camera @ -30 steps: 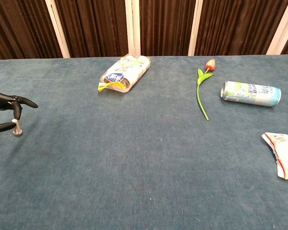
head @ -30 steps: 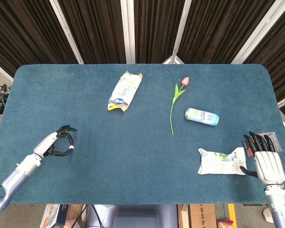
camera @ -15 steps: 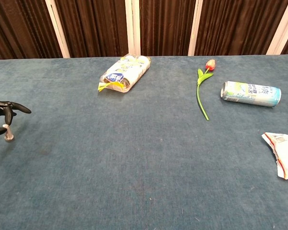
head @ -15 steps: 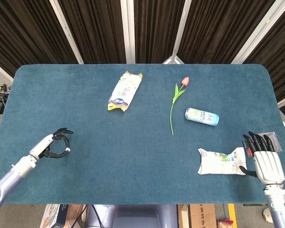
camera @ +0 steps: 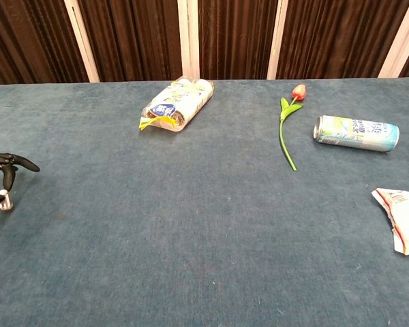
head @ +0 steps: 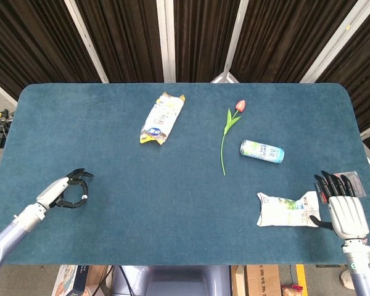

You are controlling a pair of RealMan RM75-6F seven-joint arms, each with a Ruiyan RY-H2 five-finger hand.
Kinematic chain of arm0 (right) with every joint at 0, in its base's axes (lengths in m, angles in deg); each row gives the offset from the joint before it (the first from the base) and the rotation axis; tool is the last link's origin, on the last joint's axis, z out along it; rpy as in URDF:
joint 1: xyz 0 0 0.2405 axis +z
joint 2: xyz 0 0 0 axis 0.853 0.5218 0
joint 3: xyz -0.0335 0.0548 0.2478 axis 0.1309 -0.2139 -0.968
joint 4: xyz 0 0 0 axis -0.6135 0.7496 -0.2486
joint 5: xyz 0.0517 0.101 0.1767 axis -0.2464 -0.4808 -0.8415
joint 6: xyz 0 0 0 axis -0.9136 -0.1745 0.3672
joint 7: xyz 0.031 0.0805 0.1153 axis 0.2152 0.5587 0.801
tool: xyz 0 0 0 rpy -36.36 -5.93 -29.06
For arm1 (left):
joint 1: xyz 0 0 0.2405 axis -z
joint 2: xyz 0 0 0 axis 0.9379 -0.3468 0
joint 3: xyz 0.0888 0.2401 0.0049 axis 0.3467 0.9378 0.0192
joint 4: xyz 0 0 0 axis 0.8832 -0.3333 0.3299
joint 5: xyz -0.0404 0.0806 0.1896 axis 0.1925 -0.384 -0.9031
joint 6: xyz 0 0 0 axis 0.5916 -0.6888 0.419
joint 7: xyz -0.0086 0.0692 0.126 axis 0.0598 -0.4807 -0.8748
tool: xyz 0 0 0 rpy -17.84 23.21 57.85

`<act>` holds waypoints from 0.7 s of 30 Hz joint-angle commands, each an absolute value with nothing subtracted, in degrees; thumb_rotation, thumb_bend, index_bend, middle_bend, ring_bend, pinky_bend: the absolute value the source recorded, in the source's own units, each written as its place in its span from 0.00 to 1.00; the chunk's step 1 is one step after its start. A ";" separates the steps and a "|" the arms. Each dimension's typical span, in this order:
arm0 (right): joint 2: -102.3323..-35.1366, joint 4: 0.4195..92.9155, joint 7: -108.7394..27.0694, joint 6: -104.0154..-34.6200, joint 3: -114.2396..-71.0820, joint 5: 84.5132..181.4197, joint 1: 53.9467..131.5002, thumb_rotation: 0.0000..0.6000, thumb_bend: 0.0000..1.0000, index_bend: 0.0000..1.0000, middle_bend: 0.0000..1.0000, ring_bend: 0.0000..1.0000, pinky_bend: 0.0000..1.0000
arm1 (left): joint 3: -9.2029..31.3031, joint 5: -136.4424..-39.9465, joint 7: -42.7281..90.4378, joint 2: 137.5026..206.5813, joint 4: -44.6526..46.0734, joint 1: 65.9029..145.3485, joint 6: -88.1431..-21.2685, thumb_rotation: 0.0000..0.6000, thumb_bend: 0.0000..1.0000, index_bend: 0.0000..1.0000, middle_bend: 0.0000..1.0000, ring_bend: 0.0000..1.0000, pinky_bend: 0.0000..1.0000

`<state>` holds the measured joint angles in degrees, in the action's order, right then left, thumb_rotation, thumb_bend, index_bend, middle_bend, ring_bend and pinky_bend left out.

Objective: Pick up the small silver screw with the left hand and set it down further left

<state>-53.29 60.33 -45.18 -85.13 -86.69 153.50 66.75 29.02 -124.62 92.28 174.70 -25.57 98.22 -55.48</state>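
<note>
The small silver screw shows at the far left edge of the chest view, pinched between the thumb and a finger of my left hand. It sits low, at or just above the blue cloth; contact cannot be told. From the head camera the same left hand lies near the table's front left, with the screw a tiny pale dot at its fingertips. My right hand hovers at the front right edge, fingers straight and apart, holding nothing.
A yellow-and-white snack packet lies at the back centre-left. A tulip and a lying drink can are right of centre. A white packet lies by the right hand. The blue table ends just left of my left hand.
My left hand has carried the screw leftward and toward the front edge, sinking lower to the cloth. The right hand has not moved.
</note>
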 commanded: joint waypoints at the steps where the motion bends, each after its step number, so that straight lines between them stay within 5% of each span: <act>1: -53.34 60.28 -45.17 -85.22 -86.69 153.58 66.74 1.00 0.10 0.14 0.10 0.09 0.00 | 29.27 -124.56 91.92 174.85 -26.06 98.04 -55.53 1.00 0.52 0.61 0.16 0.00 0.00; 21: -53.81 60.08 -45.45 -85.64 -86.91 153.38 66.68 1.00 0.10 0.16 0.10 0.09 0.00 | 30.80 -124.82 93.63 173.29 -28.01 96.70 -57.60 1.00 0.48 0.50 0.14 0.00 0.00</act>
